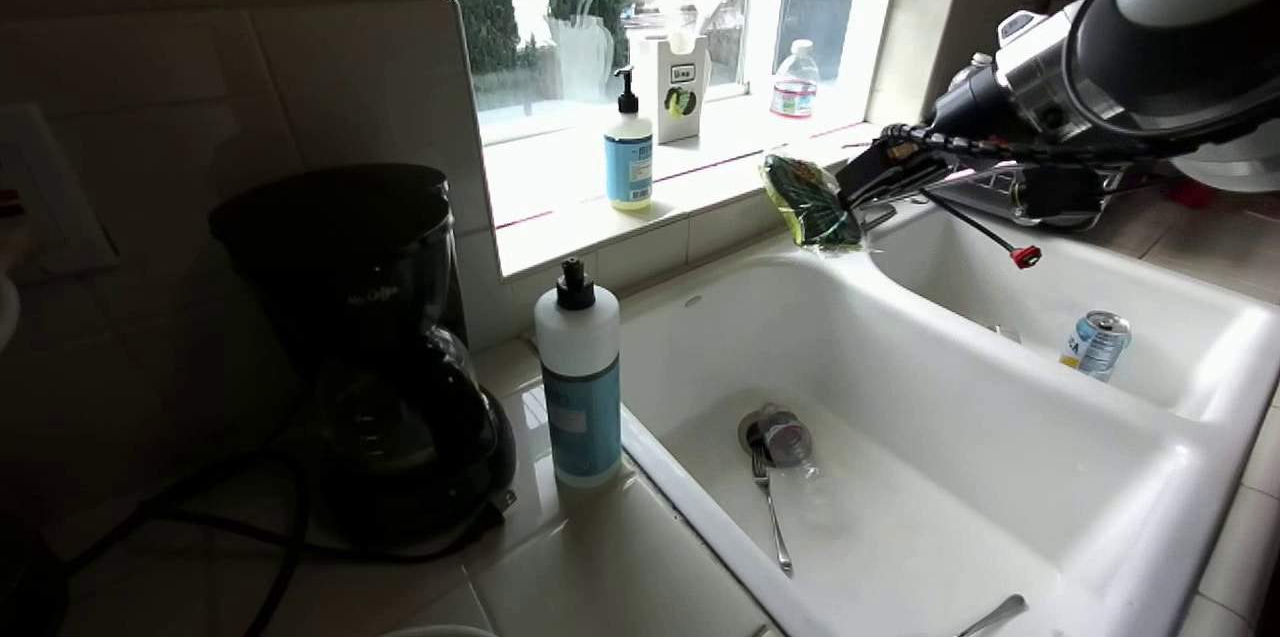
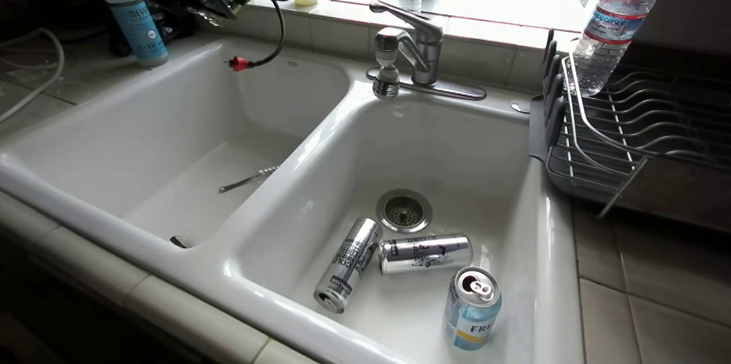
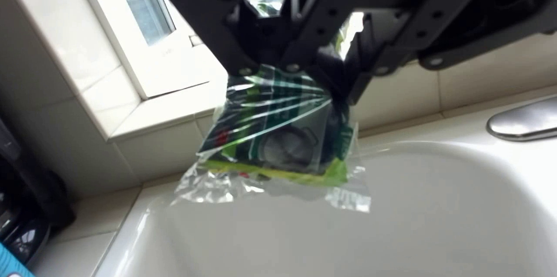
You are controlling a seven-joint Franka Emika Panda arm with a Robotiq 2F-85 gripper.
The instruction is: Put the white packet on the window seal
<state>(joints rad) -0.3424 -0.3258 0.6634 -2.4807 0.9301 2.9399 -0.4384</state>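
Note:
The packet (image 1: pixel 808 205) is wrapped in clear, shiny plastic and looks dark green and black with yellow-green edges, not white. My gripper (image 1: pixel 850 199) is shut on one edge of it and holds it in the air by the back rim of the sink. In the wrist view the packet (image 3: pixel 283 138) hangs from the fingertips of the gripper (image 3: pixel 343 94). The window seal (image 1: pixel 700 187) is a pale ledge behind the packet; it also shows in the wrist view (image 3: pixel 169 107). In an exterior view the arm hides most of the packet.
On the ledge stand a blue pump bottle (image 1: pixel 629 157), a grey box (image 1: pixel 680 107) and a water bottle (image 1: pixel 796 82). The faucet (image 2: pixel 428 50) stands behind the white double sink (image 2: pixel 291 181). A larger soap bottle (image 1: pixel 580 397) and a coffee maker (image 1: pixel 370 337) stand beside it.

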